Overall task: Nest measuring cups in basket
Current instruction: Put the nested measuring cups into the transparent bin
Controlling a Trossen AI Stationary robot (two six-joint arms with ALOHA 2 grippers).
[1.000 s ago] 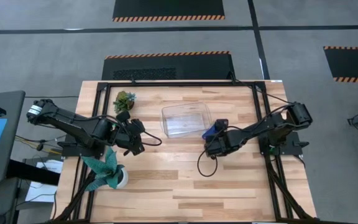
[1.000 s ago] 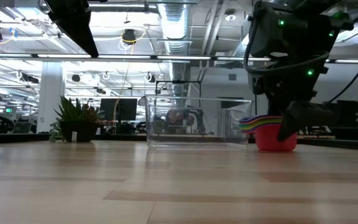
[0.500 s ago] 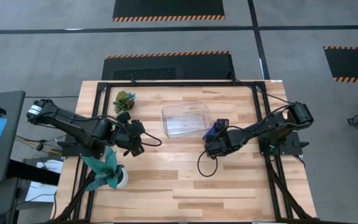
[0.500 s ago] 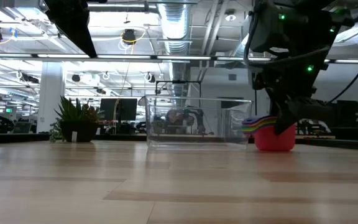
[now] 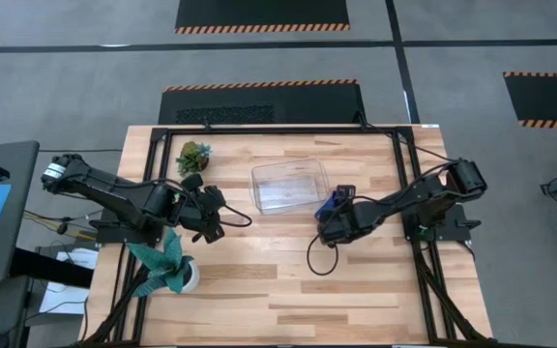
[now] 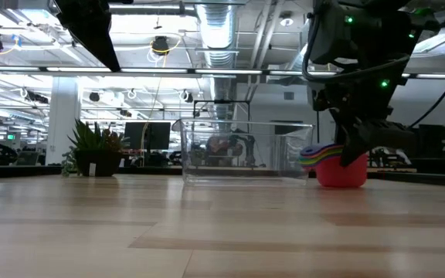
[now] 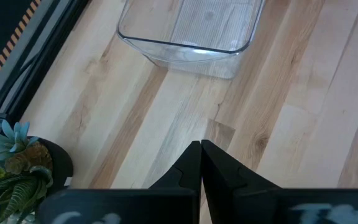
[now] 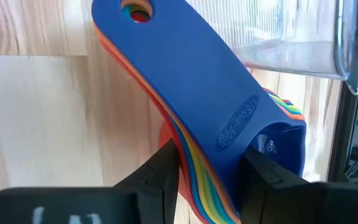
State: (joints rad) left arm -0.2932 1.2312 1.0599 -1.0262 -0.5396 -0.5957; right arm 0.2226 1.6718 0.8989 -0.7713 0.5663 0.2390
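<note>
Right claw [image 8: 207, 165] pinches the stacked handles of the measuring cups [image 8: 216, 112], nested on the worktop [image 5: 259, 280] just beside the basket [image 5: 289, 185]. Left claw [image 7: 200, 163] waits, pressed together.

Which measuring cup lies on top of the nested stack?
The dark blue cup; its handle covers the orange, red and other handles fanned beneath it, gripped by the right end effector.
</note>
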